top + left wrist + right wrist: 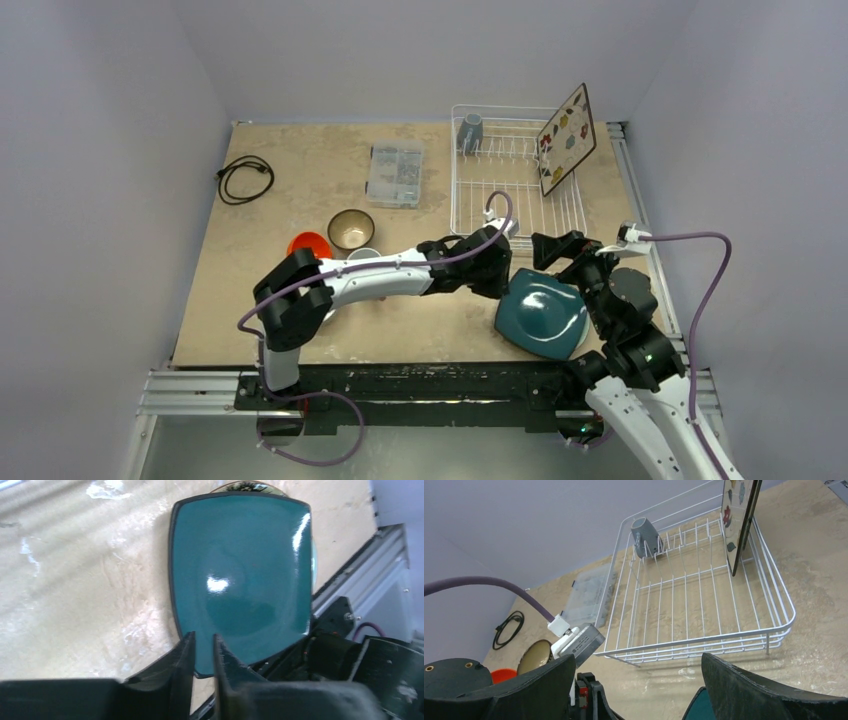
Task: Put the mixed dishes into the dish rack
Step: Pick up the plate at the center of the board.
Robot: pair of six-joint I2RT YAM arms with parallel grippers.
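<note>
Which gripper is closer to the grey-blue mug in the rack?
Right. The right gripper sits just before the dish rack holding the grey-blue mug; the left gripper is lower.

A lab-style robot test cell, not a home kitchen; plain lilac walls (110, 120) box in a beige stone-patterned counter (300, 190) on three sides; aluminium rails (200, 390) bolt along its near edge; a loose black cable (245, 178) lies coiled on it.
</note>
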